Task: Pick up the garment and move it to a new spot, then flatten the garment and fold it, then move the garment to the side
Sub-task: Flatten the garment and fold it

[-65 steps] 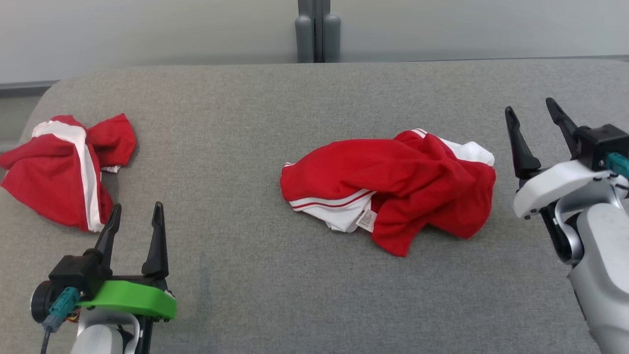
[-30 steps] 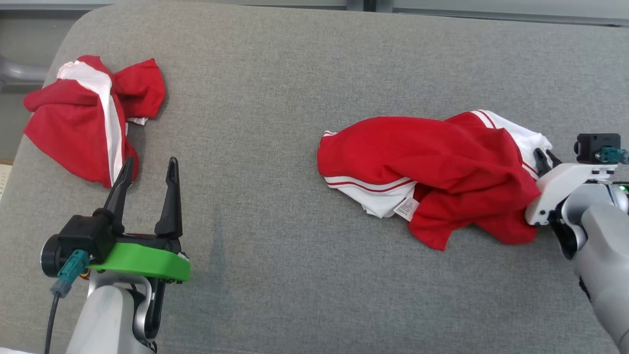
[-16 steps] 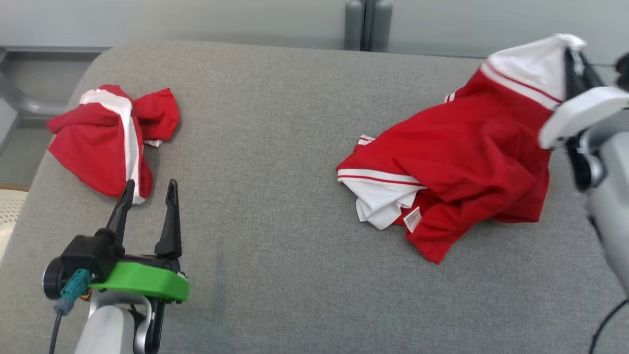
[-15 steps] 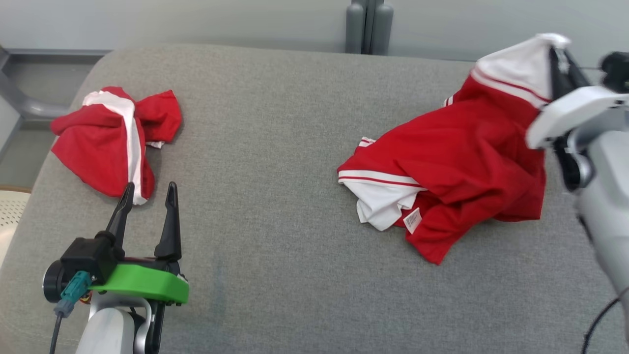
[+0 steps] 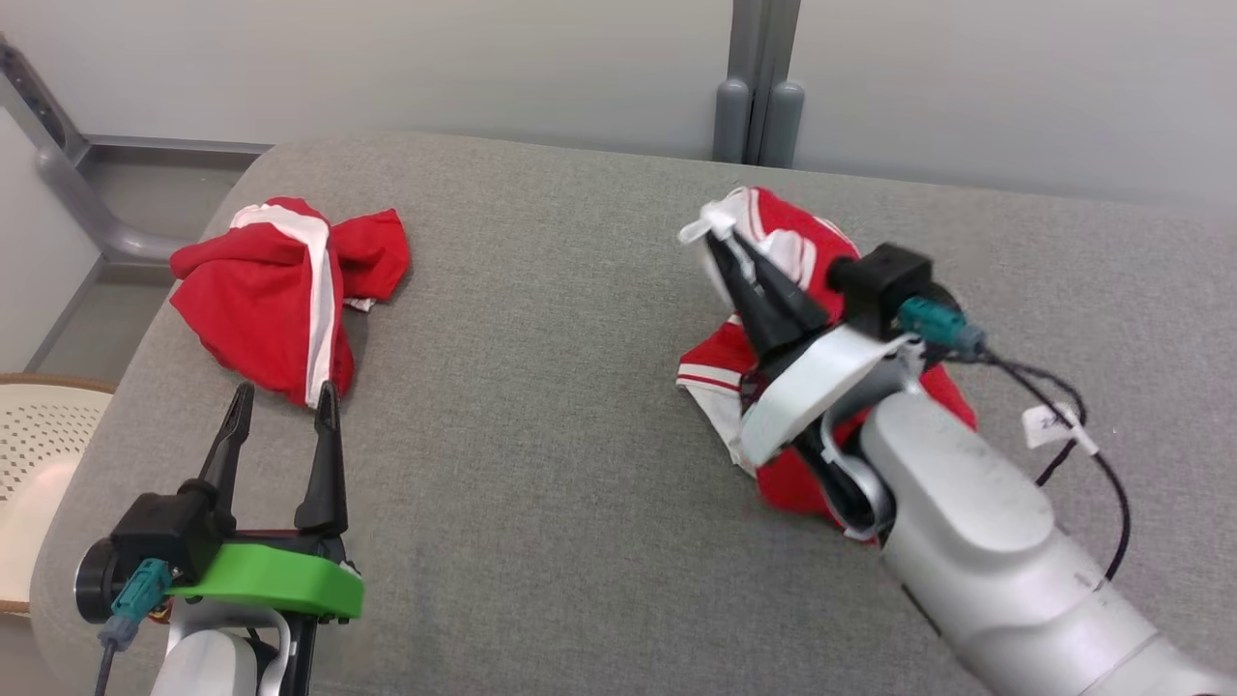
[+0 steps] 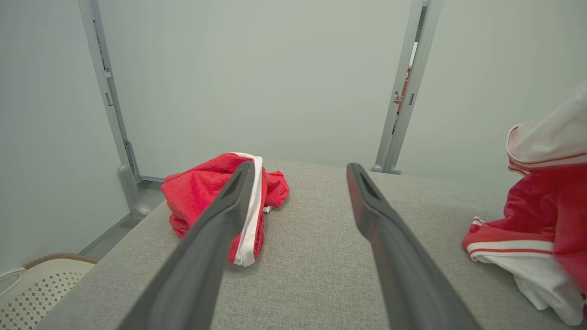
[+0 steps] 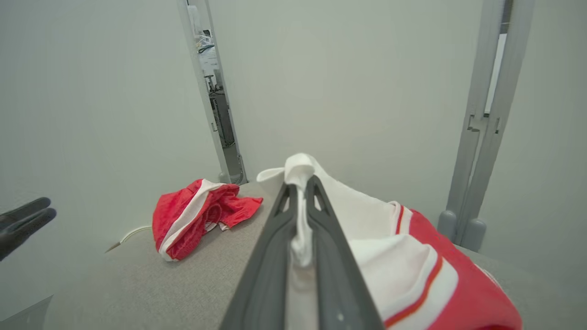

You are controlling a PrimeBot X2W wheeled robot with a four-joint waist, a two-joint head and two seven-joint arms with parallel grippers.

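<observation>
Right claw (image 5: 720, 242) pinched shut on the white hem of the garment (image 5: 788, 246), right of centre on the bench (image 5: 541, 435). Long axis runs up from the bench to the pinched hem, lower end resting there. Red, white-trimmed, bunched. Left claw (image 5: 284, 391) wide, empty, near second red heap (image 5: 280, 290).

I read the broad grey upholstered surface (image 5: 541, 503) as coarse, matt woven cloth. The red-and-white jersey garment (image 5: 807, 227) was thin, soft knit, as was the second crumpled red-and-white garment (image 5: 271, 300). The right gripper (image 5: 720, 242) had matt black plastic fingers (image 5: 773, 304) on a smooth white plastic bracket (image 5: 821, 387); the left gripper (image 5: 284, 396) sat on a smooth green plastic bracket (image 5: 271, 585). The cream perforated basket (image 5: 39, 425) looked like hard plastic.
</observation>
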